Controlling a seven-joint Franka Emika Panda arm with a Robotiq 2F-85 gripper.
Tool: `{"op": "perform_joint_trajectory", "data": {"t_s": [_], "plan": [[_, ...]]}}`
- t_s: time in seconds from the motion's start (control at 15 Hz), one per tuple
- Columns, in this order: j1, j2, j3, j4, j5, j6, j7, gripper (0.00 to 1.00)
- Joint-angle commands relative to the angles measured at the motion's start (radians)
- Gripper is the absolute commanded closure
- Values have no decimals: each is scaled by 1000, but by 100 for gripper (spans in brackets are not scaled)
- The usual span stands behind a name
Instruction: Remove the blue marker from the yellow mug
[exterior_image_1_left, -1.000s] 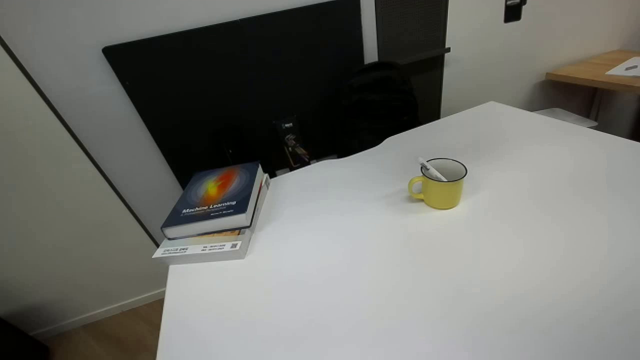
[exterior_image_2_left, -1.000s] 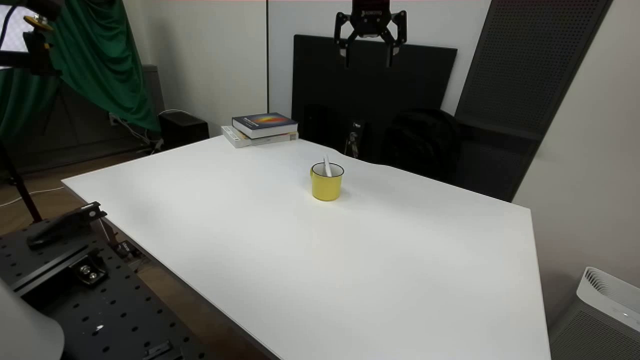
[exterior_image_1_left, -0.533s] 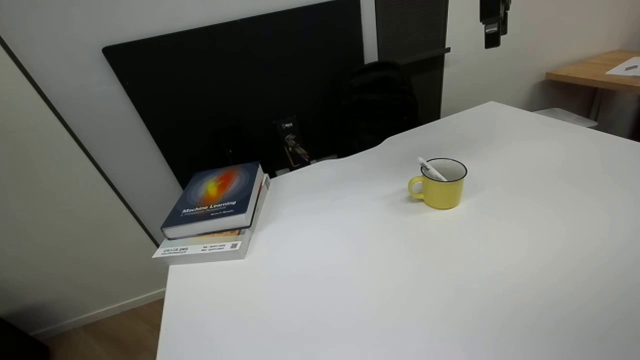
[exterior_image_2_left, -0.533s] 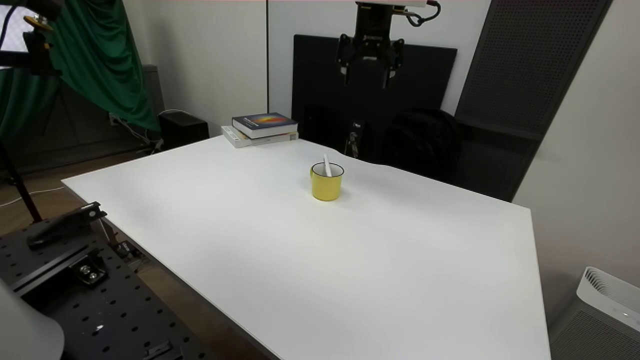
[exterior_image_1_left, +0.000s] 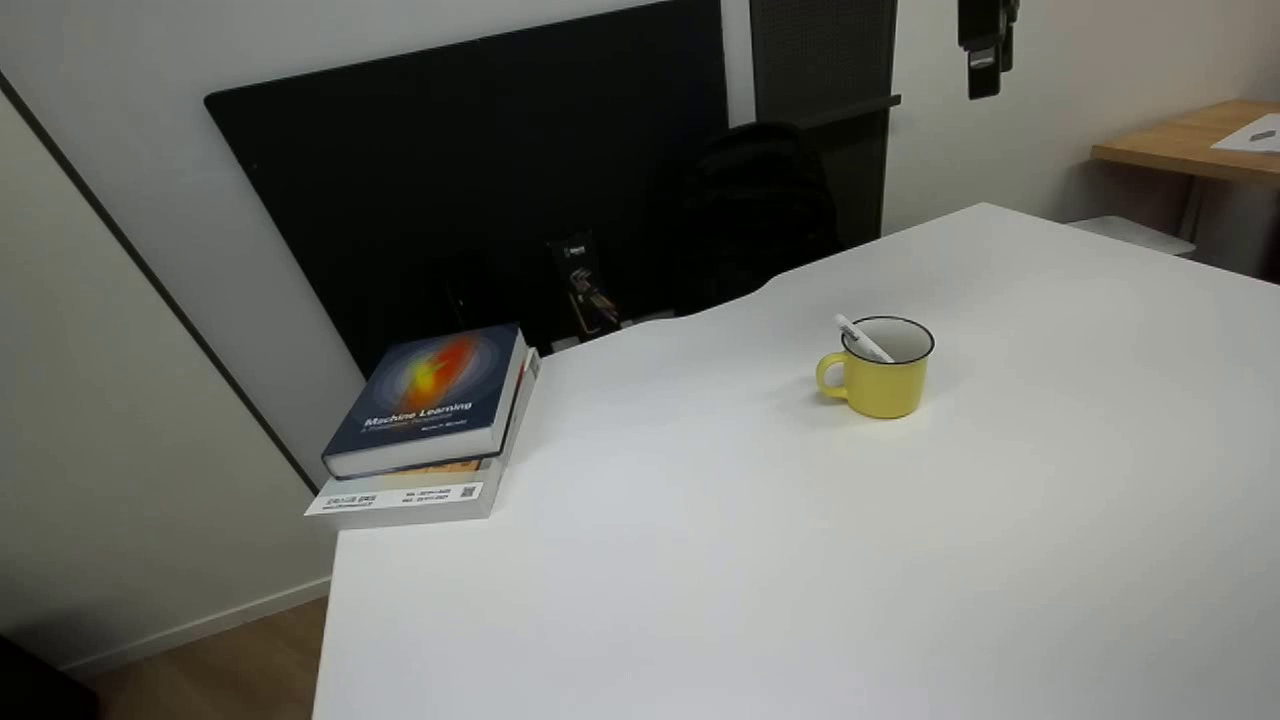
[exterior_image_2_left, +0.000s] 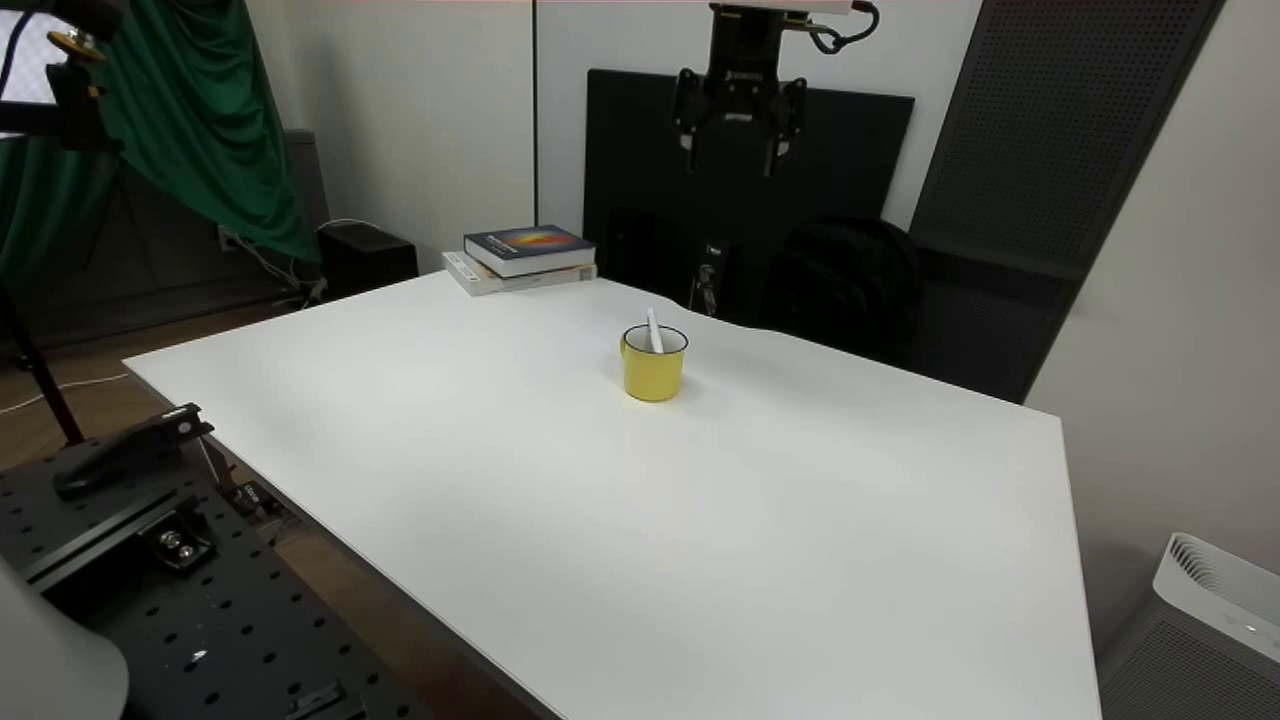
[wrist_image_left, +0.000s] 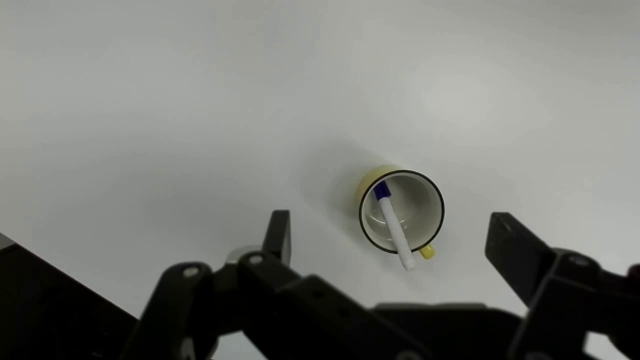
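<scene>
The yellow mug (exterior_image_1_left: 886, 391) stands upright on the white table in both exterior views (exterior_image_2_left: 652, 380) and in the wrist view (wrist_image_left: 422, 207). The blue marker (wrist_image_left: 395, 227) leans inside it. Its dark blue cap end is down in the mug and its white end sticks out over the rim near the handle. The white end also shows in both exterior views (exterior_image_1_left: 862, 338) (exterior_image_2_left: 654, 332). My gripper (exterior_image_2_left: 731, 164) is open and empty, pointing down well above the table. In the wrist view my fingers (wrist_image_left: 390, 219) stand wide apart, with the mug seen between and beyond them.
Two stacked books (exterior_image_1_left: 425, 405) lie at a table corner; they also show in the other exterior picture (exterior_image_2_left: 528, 255). The white table (exterior_image_2_left: 620, 520) has a wavy edge with dark items and a backpack (exterior_image_2_left: 850, 290) beyond it. An air purifier (exterior_image_2_left: 1200, 610) stands beside the table.
My gripper has come down between one second and half a second ago and has hardly moved since. It stays open. The mug and marker have not moved.
</scene>
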Motion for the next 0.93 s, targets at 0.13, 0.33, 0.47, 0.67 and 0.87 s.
{"op": "perform_joint_trajectory", "data": {"t_s": [0.13,0.33,0.47,0.67,0.87], "plan": [[88,118,24,29,-155,7,27,0],[148,183,30,45,-233,-1,29,0],[184,216,28,52,-289,-1,29,0],[214,251,30,53,-350,27,20,0],[216,281,34,59,-365,85,20,0]]}}
